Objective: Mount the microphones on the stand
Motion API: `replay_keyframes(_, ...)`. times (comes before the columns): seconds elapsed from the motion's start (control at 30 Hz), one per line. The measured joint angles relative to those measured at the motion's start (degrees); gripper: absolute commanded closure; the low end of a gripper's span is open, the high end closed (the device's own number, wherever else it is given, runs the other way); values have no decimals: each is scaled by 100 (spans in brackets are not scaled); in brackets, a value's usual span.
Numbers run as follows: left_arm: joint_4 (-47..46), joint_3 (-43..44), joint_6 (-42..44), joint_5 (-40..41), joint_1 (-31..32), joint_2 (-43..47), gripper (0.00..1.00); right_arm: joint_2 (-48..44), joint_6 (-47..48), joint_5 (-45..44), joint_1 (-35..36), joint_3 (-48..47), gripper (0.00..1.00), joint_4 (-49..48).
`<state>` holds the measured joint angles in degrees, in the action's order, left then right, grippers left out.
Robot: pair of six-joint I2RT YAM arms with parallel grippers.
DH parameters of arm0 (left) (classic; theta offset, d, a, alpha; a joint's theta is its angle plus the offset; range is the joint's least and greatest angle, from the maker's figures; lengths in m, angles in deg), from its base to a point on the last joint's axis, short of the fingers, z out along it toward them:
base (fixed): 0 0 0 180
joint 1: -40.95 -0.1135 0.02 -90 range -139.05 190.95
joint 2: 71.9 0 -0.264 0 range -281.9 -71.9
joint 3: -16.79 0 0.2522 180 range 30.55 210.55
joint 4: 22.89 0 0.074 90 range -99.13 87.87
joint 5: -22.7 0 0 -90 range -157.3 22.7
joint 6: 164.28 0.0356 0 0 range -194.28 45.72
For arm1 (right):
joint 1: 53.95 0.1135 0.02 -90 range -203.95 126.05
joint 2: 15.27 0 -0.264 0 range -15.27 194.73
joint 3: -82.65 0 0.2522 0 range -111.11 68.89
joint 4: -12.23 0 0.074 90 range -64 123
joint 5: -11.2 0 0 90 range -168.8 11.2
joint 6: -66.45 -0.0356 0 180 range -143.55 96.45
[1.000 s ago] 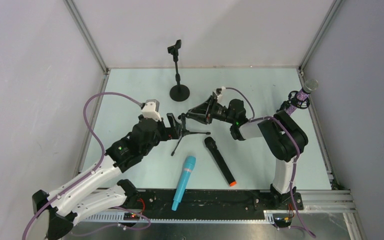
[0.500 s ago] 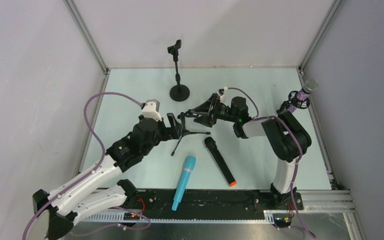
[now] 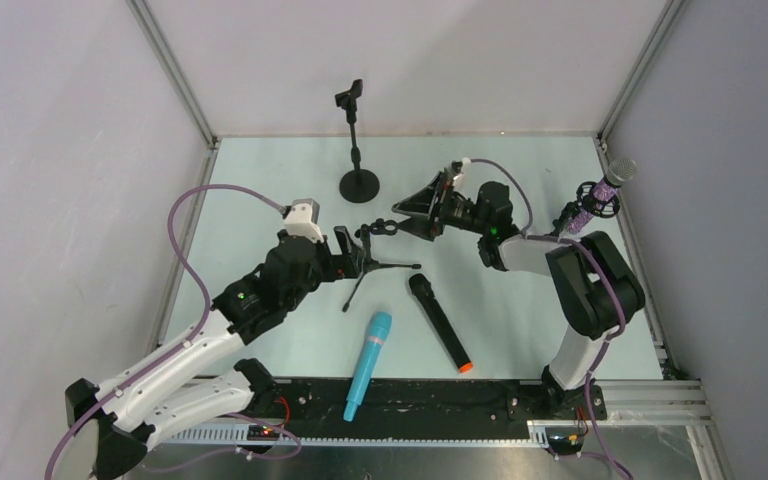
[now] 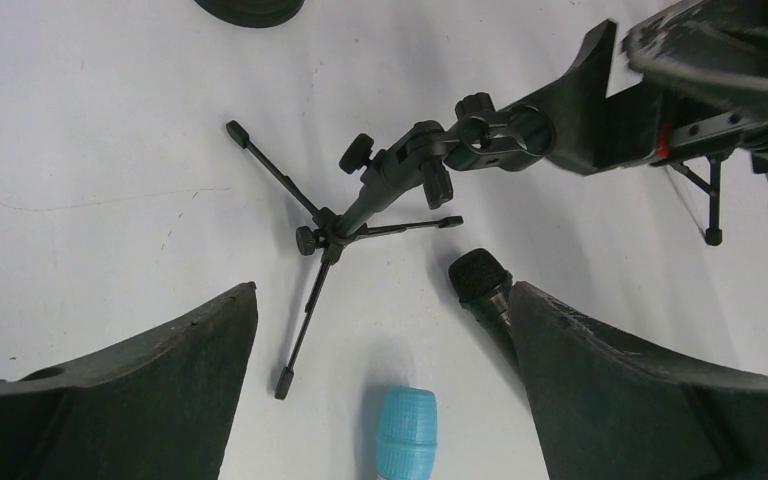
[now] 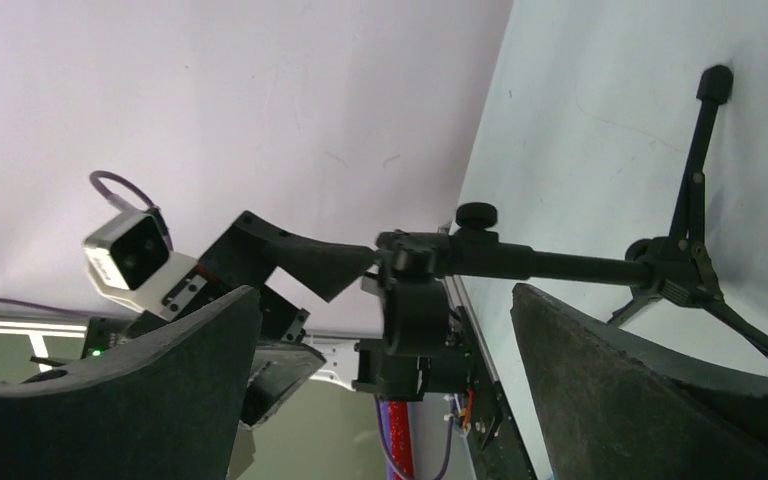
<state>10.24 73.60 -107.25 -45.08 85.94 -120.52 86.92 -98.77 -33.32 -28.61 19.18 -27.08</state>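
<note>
The left hand (image 3: 351,256) stands wide and grips nothing, just beside the small black tripod stand (image 3: 371,264) on the pale green worktop (image 3: 260,180). The right hand (image 3: 412,206) is spread wide too, near the stand's clip. Only the overhead view shows the glittery purple microphone with silver mesh head (image 3: 612,180), seated in a mount at the right edge. It also shows the plain cyan-blue microphone (image 3: 368,365) and the black microphone with orange end (image 3: 439,322) lying whole on the worktop. The left wrist view catches only their heads.
</note>
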Motion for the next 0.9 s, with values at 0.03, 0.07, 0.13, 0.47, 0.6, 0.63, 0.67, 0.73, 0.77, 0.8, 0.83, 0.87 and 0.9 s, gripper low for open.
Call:
replay_keyframes(0.03, 0, 0, -2, 0, 0, 0, 2, -90, 48, 4, -50, -22, 0, 79)
replay_keyframes(0.07, 0, 0, -2, -2, 0, 0, 2, -157, 98, 4, -79, -48, 1, 151)
replay_keyframes(0.13, 0, -2, -2, -17, 0, 0, 2, -328, 293, -4, -144, -122, 1, 420)
replay_keyframes(0.47, -44, -372, -70, -234, 0, 0, 2, -1637, 2369, -839, -114, -640, 0, 3287)
replay_keyframes(0.6, -42, -551, -157, -374, 0, 0, 2, -2006, 3053, -1268, -90, -732, 0, 4046)
replay_keyframes(0.63, -39, -586, -170, -420, 0, 4, 2, -2072, 3195, -1366, -79, -732, 0, 4212)
replay_keyframes(0.67, -35, -605, -179, -457, 0, 4, 2, -2118, 3309, -1456, -72, -732, 0, 4367)
replay_keyframes(0.73, -42, -660, -214, -529, 0, 20, 2, -2192, 3539, -1641, -42, -732, 1, 4671)
replay_keyframes(0.77, -39, -691, -225, -595, 0, 33, 2, -2221, 3654, -1742, -31, -732, 1, 4811)
replay_keyframes(0.8, -44, -726, -258, -654, 0, 44, 2, -2251, 3783, -1849, -13, -732, 1, 4972)
replay_keyframes(0.83, -52, -756, -273, -704, 0, 52, 2, -2277, 3862, -1934, 9, -732, 1, 5101)
replay_keyframes(0.87, -61, -811, -306, -778, 0, 63, 2, -2306, 3952, -2013, 33, -732, 0, 5224)
replay_keyframes(0.9, -74, -866, -321, -852, 0, 70, 2, -2337, 4044, -2105, 63, -732, 1, 5335)
